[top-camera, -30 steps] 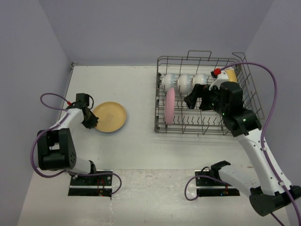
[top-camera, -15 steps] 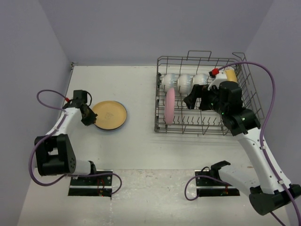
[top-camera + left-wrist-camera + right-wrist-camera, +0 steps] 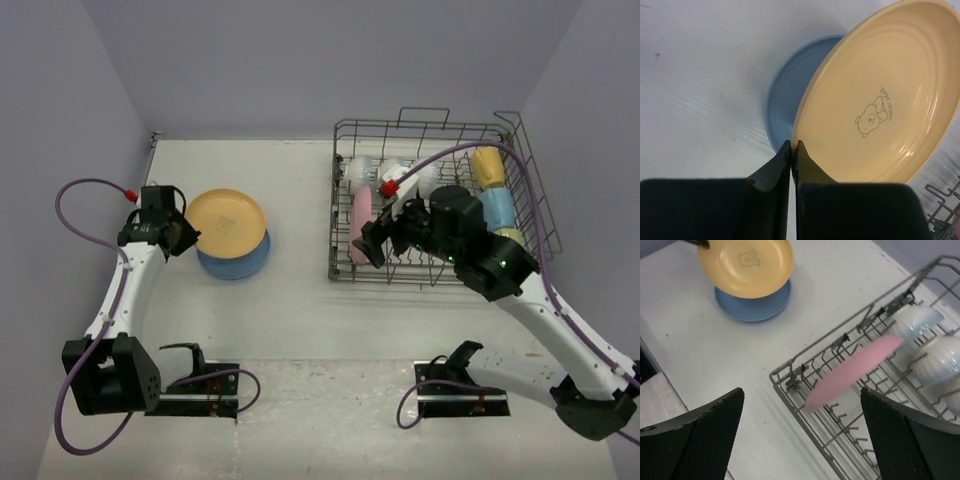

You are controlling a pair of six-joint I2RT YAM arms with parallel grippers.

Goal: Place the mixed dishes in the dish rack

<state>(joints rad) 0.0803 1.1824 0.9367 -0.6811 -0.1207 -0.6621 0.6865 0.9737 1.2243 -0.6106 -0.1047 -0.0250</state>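
My left gripper [image 3: 181,238] is shut on the near rim of the orange-yellow plate [image 3: 226,221] and holds it tilted above the blue plate [image 3: 236,259], which lies flat on the table. In the left wrist view the fingertips [image 3: 791,146] pinch the yellow plate [image 3: 880,95] over the blue plate [image 3: 787,95]. The grey wire dish rack [image 3: 522,180] holds the pink plate [image 3: 360,226] upright, three white bowls [image 3: 393,172], and the yellow [image 3: 488,164], light blue [image 3: 497,206] and pale yellow-green [image 3: 511,237] mugs. My right gripper [image 3: 386,238] is open and empty above the rack's front left corner [image 3: 786,378], beside the pink plate [image 3: 855,371].
Grey walls close in the table on the left, back and right. The rack has a raised wire handle [image 3: 425,112] at its far side. Purple cables loop from both arms; the right one arcs over the rack.
My left gripper has lifted the orange-yellow plate off the blue plate and tilted it. My right arm has swung left and forward over the rack, uncovering the mugs.
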